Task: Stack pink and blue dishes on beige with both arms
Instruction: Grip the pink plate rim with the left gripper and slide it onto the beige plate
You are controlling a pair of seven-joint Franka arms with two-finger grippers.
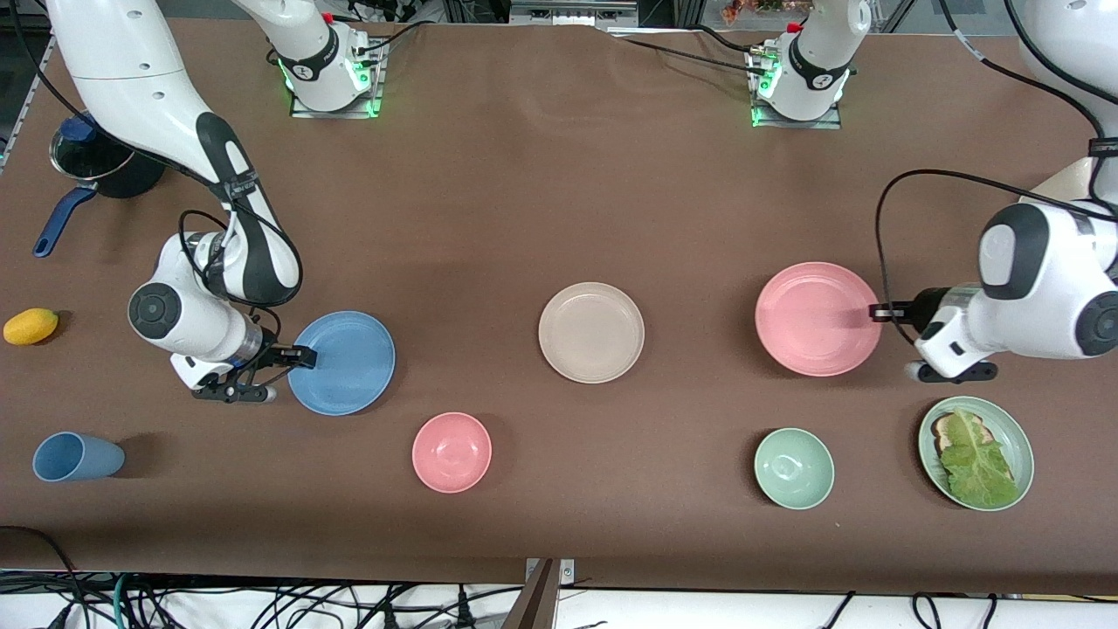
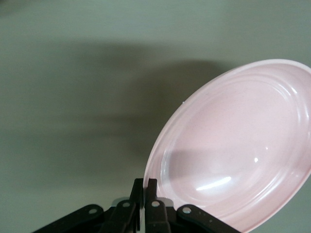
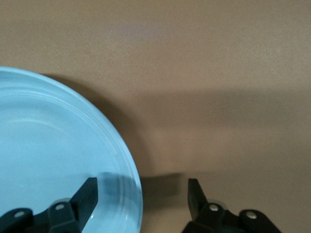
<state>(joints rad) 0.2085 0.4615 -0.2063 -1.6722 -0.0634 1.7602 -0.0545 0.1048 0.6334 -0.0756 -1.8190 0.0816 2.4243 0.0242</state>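
The light blue plate (image 1: 345, 362) lies flat toward the right arm's end of the table. My right gripper (image 1: 304, 356) is open at its edge. In the right wrist view one finger (image 3: 90, 190) is over the blue plate (image 3: 48, 145) and the other is outside its rim, right gripper (image 3: 143, 187). The beige plate (image 1: 591, 332) sits bare at mid-table. Toward the left arm's end is the pink plate (image 1: 817, 319), with my left gripper (image 1: 876, 312) shut on its rim. The left wrist view shows the left gripper (image 2: 145, 185) pinching the pink plate (image 2: 233, 145).
Nearer the front camera stand a pink bowl (image 1: 452, 452), a pale green bowl (image 1: 793, 468) and a green plate (image 1: 1020, 441) with lettuce. A blue cup (image 1: 77, 457), a yellow fruit (image 1: 31, 326) and a dark pot (image 1: 96, 166) sit at the right arm's end.
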